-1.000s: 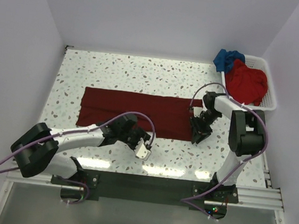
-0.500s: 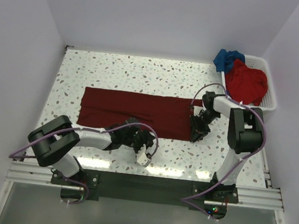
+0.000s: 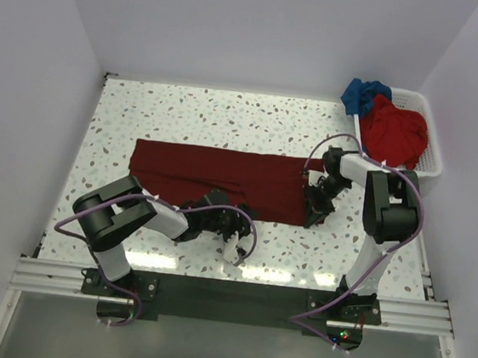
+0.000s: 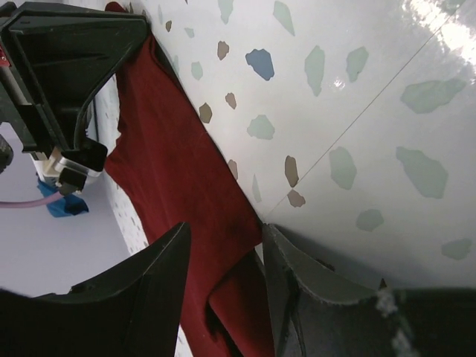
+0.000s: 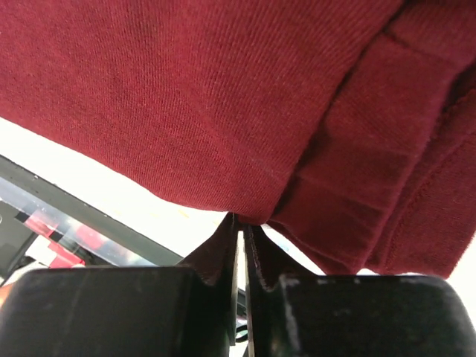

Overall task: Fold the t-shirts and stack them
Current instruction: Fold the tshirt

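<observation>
On speckled table (image 3: 229,114), white walls (image 3: 262,36), maroon t-shirt (image 3: 214,172) flat, right gripper (image 5: 239,227) pinching it, left gripper (image 4: 223,245) parted

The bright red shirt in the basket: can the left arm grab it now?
Probably not. The red shirt lies in the basket at the far right corner. The left gripper is open at the near edge of the maroon shirt, and the right gripper, pinching that shirt, stands between.

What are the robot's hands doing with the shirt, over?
Right gripper shut on edge of dark maroon cloth t-shirt. Left gripper open, straddling its near hem. Nothing seen in the way.
</observation>
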Tool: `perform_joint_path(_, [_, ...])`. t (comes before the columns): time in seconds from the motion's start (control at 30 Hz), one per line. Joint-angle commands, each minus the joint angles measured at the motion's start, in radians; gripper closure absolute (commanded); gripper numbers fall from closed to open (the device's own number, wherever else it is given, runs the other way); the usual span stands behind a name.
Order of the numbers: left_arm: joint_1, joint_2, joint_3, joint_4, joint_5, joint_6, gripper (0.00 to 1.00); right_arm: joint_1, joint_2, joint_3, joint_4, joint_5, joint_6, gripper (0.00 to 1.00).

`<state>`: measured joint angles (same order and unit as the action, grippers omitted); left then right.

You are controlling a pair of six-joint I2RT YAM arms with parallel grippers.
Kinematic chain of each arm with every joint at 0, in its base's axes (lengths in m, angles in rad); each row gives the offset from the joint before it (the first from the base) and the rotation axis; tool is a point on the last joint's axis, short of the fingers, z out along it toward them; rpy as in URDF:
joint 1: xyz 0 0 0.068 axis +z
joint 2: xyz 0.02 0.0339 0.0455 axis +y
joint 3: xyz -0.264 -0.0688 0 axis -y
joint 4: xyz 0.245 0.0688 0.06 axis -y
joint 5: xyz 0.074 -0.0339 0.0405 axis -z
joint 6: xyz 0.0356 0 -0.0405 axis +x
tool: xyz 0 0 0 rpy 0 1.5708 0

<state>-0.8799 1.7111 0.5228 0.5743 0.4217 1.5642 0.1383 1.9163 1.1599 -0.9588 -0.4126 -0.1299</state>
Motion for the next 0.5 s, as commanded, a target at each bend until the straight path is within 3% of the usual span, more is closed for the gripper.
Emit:
perform_joint_path(0.0, [-0.005,0.056,-0.009,0.030,-0.012,0.056,0.52,0.007,0.015,0.015,0.011,-0.022,-0.007,1.00])
perform_joint_path(0.13, [-0.005,0.062,-0.010,0.038,-0.006,0.063,0.61,0.007,0.012,0.020,0.006,-0.031,-0.011,1.00])
perform_joint_path(0.4, [-0.005,0.027,0.029,-0.008,-0.018,0.019,0.99,0.007,-0.040,0.033,-0.012,-0.089,-0.017,1.00])
perform_joint_path(0.47, [-0.005,0.006,0.045,-0.028,-0.018,-0.001,1.00,0.006,-0.057,0.040,-0.017,-0.092,-0.016,1.00])
